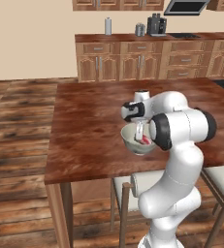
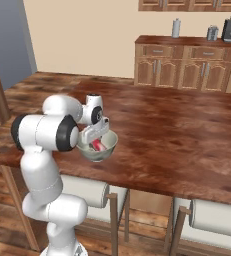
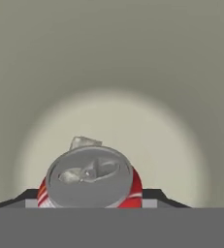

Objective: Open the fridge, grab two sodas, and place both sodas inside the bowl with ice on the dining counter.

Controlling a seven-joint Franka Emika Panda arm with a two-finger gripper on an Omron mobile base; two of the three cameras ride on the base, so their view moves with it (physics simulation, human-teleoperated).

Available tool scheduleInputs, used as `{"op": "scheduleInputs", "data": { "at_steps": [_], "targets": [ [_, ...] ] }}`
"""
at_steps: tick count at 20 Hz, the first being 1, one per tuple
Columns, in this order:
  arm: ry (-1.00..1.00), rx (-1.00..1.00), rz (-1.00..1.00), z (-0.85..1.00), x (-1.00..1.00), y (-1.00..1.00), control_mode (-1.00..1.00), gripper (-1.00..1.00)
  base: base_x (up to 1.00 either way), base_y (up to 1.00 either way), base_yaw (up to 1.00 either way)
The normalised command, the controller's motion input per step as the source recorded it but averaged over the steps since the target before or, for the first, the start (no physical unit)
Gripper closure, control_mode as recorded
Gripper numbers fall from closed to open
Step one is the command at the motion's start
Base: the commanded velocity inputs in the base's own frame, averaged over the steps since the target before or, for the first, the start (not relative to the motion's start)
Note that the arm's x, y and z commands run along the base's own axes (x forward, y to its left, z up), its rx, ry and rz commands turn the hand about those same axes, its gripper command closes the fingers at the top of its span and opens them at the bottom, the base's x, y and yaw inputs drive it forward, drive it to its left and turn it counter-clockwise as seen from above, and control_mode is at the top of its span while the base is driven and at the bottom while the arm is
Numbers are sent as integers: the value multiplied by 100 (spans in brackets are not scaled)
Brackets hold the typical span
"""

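The pale grey-green bowl [image 1: 131, 140] [image 2: 108, 146] stands near the front edge of the reddish-brown dining counter [image 1: 84, 121] [image 2: 187, 135]. My gripper [image 1: 141, 133] [image 2: 97, 138] reaches down into it, shut on a red soda can [image 1: 145, 141] [image 2: 97, 146]. In the hand view the can's silver top [image 3: 89, 174] sits between my dark fingertips [image 3: 154, 195], low over the bowl's light inner wall [image 3: 108, 58]. A whitish ice piece [image 3: 84, 143] shows just behind the can. The fridge is out of view.
Pale-seated stools [image 1: 133, 186] [image 2: 94, 192] stand tucked under the counter's near edge, close to my base. The wall counter with panelled cabinets [image 1: 142, 60] [image 2: 187, 65] runs along the back, carrying a grey canister [image 1: 107, 26] and a dark coffee machine [image 1: 156, 24].
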Motion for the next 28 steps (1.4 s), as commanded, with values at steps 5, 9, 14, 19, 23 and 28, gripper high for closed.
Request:
{"op": "scheduleInputs", "data": {
  "at_steps": [5,9,14,19,23,28],
  "targets": [
    [3,0,6,-7,0,0,-100,-100,0,0,0],
    [-1,1,4,0,-18,-3,-100,-100,0,0,0],
    [-2,1,0,4,-41,-1,-100,-100,0,0,0],
    [0,2,2,32,-38,-8,-100,-100,0,0,0],
    [0,6,2,53,-43,-5,-100,-100,0,0,0],
    [-1,11,0,70,-56,-15,-100,-100,0,0,0]
  ]
}}
